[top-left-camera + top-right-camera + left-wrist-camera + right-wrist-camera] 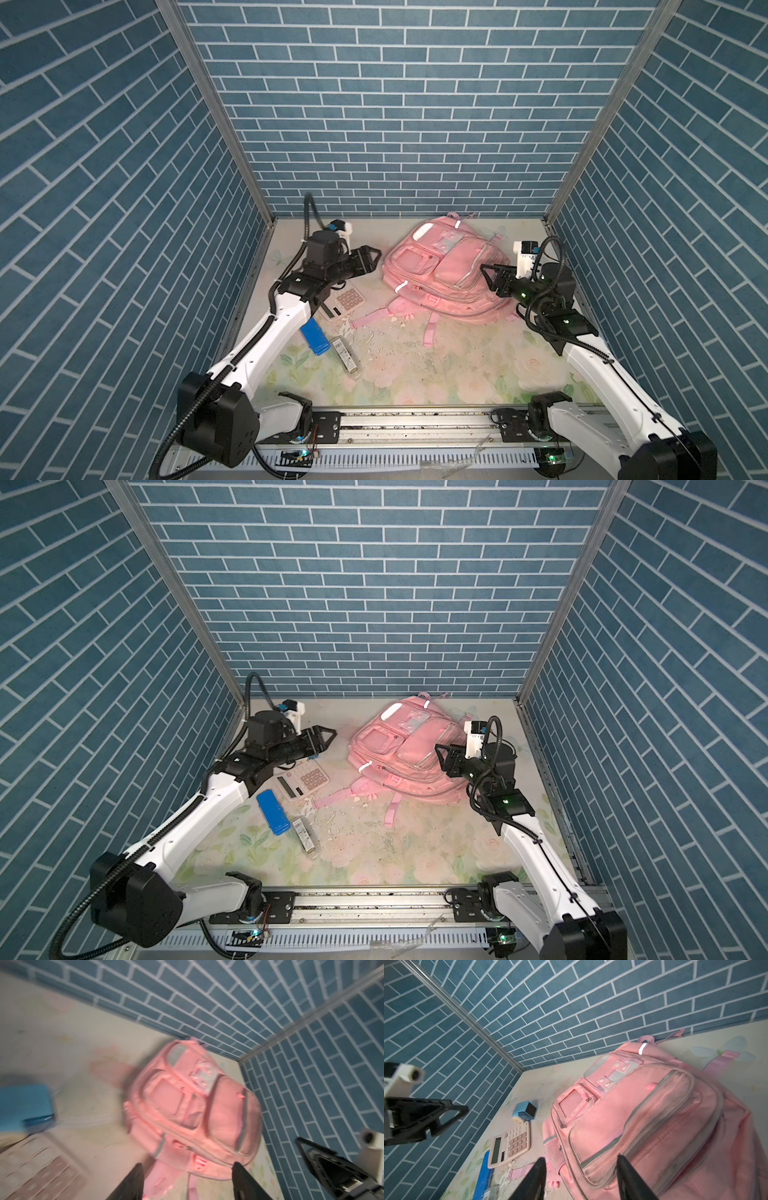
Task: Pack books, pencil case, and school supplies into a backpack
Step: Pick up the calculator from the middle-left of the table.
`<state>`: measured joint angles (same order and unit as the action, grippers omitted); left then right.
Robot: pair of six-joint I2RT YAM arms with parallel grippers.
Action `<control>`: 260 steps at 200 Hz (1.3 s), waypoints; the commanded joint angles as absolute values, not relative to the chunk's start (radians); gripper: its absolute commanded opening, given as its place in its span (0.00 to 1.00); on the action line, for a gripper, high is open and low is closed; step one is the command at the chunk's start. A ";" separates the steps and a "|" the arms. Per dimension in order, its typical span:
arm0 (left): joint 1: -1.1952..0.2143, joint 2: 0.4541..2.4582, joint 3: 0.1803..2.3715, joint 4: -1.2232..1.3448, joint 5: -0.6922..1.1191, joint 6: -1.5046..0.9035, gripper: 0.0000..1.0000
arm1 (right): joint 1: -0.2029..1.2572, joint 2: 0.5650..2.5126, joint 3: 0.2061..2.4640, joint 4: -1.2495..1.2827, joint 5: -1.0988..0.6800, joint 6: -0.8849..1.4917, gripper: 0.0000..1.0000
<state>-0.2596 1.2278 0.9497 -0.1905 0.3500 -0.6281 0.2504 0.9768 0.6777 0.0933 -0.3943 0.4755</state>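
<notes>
Right wrist view gives the clearest look at the backpack (643,1126). It lies on its back on the floral table (542,1084), top end by the rear brick wall and front pockets facing up. The pockets seen there look shut or nearly so, and none of their contents show. Whether the main compartment is open cannot be told. In both top views the backpack (446,270) (407,754) sits toward the rear right of the table, with its straps (430,332) trailing toward the front.

The supplies lie outside it, to its left. A light blue pencil sharpener (524,1112) is nearest the wall, and the calculator (510,1145) is just in front of it. A blue pencil case (314,337) lies further forward, with a clear labelled box (345,357) just beside it.

In both top views the left arm hides the sharpener and cuts off a corner of the calculator (303,781). The left wrist view is smeared, so both items are only blurs there.

The left gripper (370,255) hangs above the table between the supplies and the backpack, fingers spread and empty. The right gripper (492,274) hovers at the backpack's right edge, its fingers (533,1178) also apart with nothing between them. Whether they touch the fabric cannot be told.
</notes>
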 commanded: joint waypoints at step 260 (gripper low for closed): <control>0.108 1.180 0.358 0.207 0.428 -0.724 0.15 | 0.334 1.114 0.680 0.140 -0.426 0.513 0.49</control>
